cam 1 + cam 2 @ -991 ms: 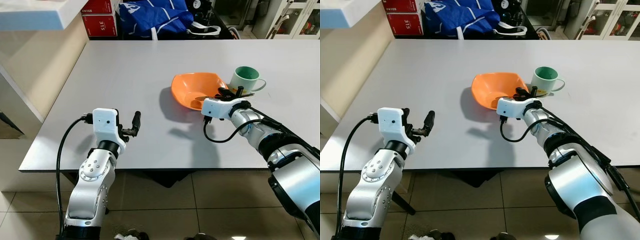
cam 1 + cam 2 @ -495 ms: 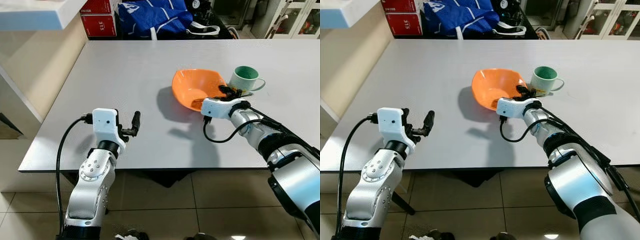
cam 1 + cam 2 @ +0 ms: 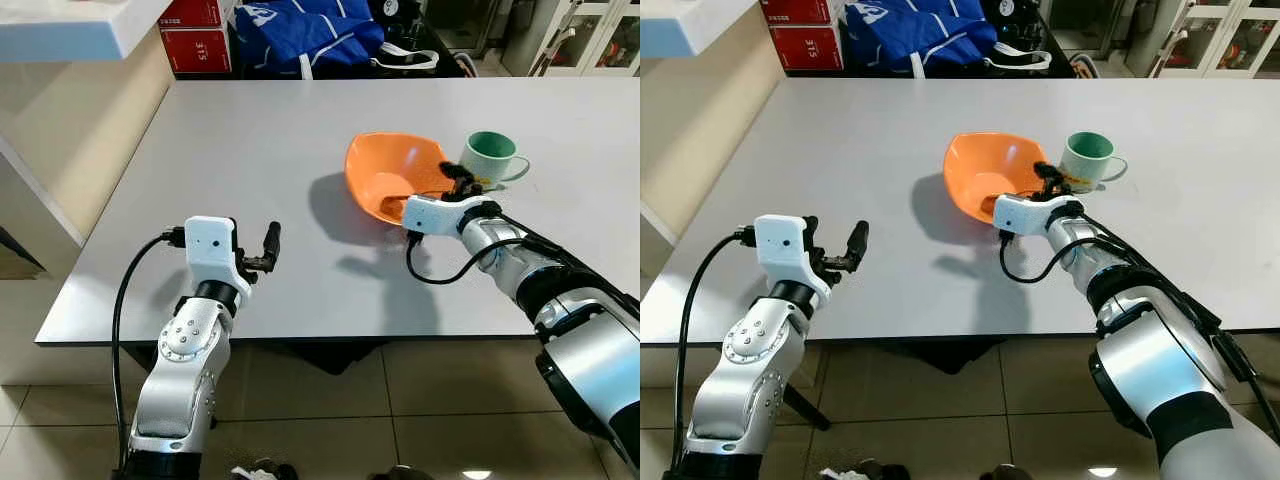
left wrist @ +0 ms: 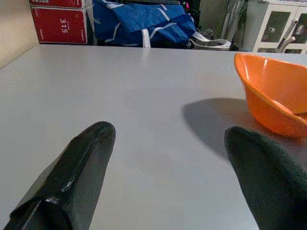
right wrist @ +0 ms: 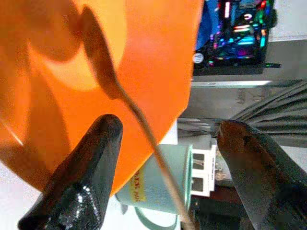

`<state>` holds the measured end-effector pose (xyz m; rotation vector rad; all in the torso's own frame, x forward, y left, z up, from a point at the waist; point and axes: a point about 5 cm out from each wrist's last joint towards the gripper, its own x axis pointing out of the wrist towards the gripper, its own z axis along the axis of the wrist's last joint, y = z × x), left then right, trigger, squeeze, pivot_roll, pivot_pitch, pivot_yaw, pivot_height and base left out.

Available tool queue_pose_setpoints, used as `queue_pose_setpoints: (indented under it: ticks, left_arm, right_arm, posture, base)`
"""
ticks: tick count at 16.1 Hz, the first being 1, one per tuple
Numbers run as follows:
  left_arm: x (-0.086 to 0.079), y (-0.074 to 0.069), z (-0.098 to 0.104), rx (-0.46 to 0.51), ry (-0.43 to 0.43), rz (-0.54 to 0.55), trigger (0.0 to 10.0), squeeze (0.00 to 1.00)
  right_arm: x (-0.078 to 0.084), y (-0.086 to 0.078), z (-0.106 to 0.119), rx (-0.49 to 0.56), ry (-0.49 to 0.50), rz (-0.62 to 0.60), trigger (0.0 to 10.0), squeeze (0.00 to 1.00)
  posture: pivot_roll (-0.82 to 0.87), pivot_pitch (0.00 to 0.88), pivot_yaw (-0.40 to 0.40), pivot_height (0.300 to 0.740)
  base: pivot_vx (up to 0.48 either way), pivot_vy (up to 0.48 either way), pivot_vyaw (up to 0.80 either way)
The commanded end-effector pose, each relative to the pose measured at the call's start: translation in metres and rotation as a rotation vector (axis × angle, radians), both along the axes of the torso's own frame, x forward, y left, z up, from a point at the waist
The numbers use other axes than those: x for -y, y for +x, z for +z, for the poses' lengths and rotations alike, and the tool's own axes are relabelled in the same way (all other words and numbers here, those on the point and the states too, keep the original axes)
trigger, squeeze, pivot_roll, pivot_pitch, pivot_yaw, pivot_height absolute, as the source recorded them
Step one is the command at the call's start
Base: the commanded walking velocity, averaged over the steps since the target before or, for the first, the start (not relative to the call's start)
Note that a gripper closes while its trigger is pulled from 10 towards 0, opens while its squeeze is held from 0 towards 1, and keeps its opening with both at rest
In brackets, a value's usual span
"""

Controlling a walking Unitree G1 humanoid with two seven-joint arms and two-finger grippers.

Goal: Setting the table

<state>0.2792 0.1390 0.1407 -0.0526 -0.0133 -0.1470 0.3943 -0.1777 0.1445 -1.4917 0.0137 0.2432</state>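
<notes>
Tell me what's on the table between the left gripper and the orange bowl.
Nothing: bare grey table and the bowl's shadow separate the left gripper from the orange bowl, seen in the eye views.

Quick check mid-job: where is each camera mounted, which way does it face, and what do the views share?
Left eye: on the head, looking down at the table; both silver arms show, right gripper at the orange bowl, beside the green mug.
Right eye: same scene, slightly offset.
Left wrist: looks along the left gripper across the table toward the bowl and a blue bag.
Right wrist: looks between its fingers into the bowl at a spoon.
Shared: the bowl shows in all four.
</notes>
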Motion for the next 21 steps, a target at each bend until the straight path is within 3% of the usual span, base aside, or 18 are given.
queue_pose_setpoints:
  ticks: [1,7,12,13,21]
  left_arm:
    - [-0.001,0.003,0.005,0.017,-0.004,0.005,10.0,0.00]
    - [0.000,0.006,0.006,0.027,-0.005,0.004,10.0,0.00]
    - [0.001,0.007,0.006,0.029,-0.008,0.004,10.0,0.00]
    - [0.001,0.007,0.006,0.030,-0.009,0.005,10.0,0.00]
    - [0.002,0.007,0.005,0.032,-0.015,0.006,10.0,0.00]
  right_arm:
    - [-0.001,0.003,0.009,0.030,-0.007,0.008,10.0,1.00]
    - [-0.005,0.009,0.029,0.141,0.020,0.024,10.0,1.00]
    - [-0.006,0.010,0.031,0.157,0.002,0.032,10.0,1.00]
    - [-0.006,0.010,0.031,0.160,-0.006,0.034,10.0,0.00]
    - [-0.005,0.009,0.030,0.152,-0.020,0.040,10.0,0.00]
  posture:
    - [-0.13,0.056,0.031,0.740]
    - [-0.14,0.036,0.025,0.740]
    - [-0.14,0.024,0.021,0.740]
    - [-0.14,0.023,0.020,0.740]
    - [-0.14,0.026,0.015,0.740]
  base:
    - [0.000,0.000,0.00]
    - [0.000,0.000,0.00]
    - [0.000,0.000,0.00]
    - [0.000,0.000,0.00]
    - [0.000,0.000,0.00]
